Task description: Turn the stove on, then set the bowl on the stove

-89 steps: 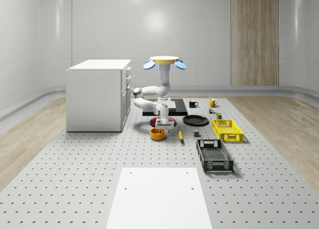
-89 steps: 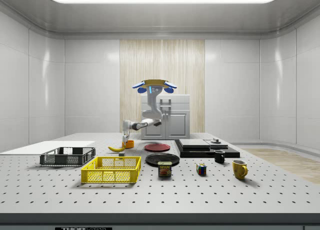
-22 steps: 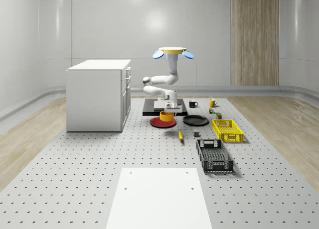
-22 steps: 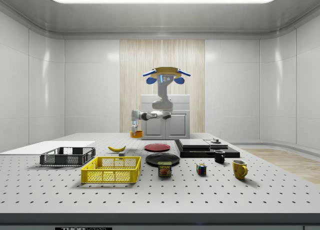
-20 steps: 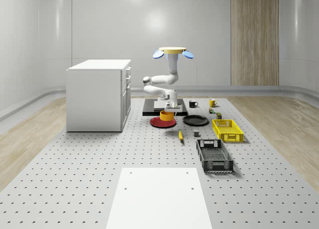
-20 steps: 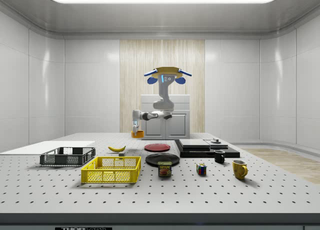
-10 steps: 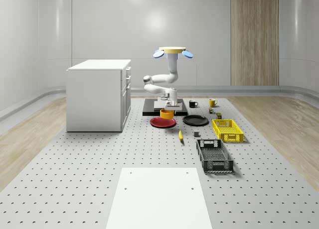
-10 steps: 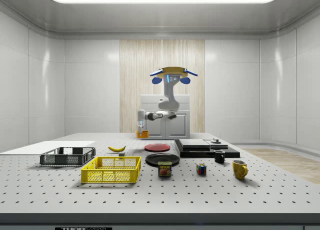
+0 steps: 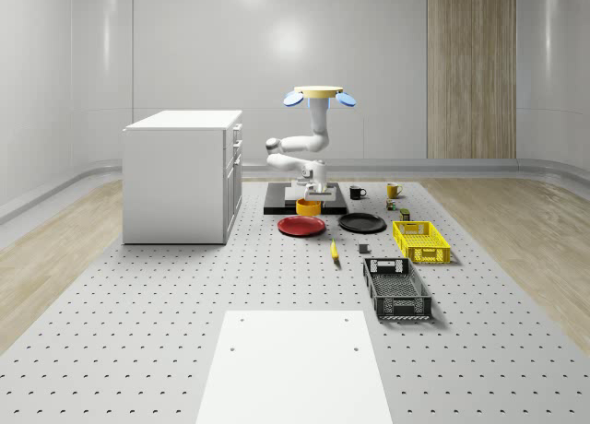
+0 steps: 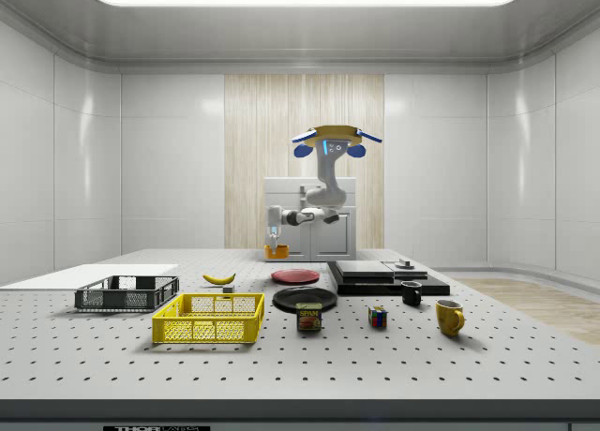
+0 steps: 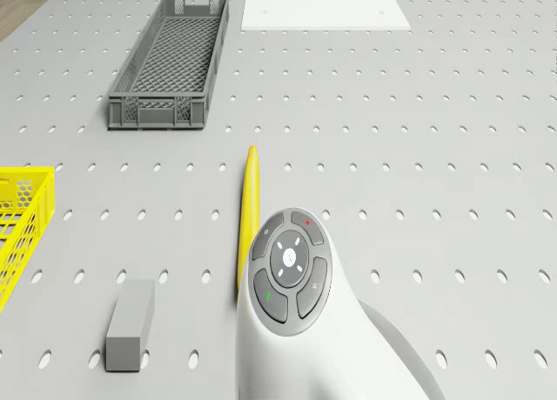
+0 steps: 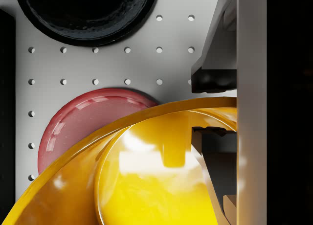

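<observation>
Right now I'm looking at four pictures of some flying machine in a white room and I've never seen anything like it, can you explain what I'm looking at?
It is a computer simulation. The machine is a drone with a robot arm hanging under it, hovering above the perforated table near the black stove.

Two pictures come from fixed cameras: one looking down over the scene, one from the side. One comes from the drone's body, one from the arm's wrist.

The hand grips the rim of an orange bowl, held in the air above the red plate.

On the table lie a black plate, a banana, a yellow basket, a grey crate, mugs and a white cabinet.
</observation>
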{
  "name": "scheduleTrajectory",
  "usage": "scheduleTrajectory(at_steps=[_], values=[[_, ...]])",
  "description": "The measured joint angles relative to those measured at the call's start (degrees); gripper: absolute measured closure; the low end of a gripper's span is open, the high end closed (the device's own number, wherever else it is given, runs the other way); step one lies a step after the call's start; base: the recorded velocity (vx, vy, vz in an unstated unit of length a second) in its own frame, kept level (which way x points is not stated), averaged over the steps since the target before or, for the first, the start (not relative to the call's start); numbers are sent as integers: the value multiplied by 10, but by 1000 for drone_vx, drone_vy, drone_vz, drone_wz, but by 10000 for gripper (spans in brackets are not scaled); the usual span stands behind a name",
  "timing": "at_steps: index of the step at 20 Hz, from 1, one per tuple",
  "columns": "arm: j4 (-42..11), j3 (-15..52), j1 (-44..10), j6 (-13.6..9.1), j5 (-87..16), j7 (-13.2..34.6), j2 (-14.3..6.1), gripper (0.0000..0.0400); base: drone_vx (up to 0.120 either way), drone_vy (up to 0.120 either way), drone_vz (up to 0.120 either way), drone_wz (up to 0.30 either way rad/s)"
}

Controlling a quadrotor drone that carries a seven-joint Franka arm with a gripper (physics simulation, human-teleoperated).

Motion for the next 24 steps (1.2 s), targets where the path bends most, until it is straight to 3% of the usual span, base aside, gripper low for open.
scheduleTrajectory(at_steps=[24], values=[[0, 1, -2, 3, 2, 1, -3, 300, -120, 0, 0, 0]])
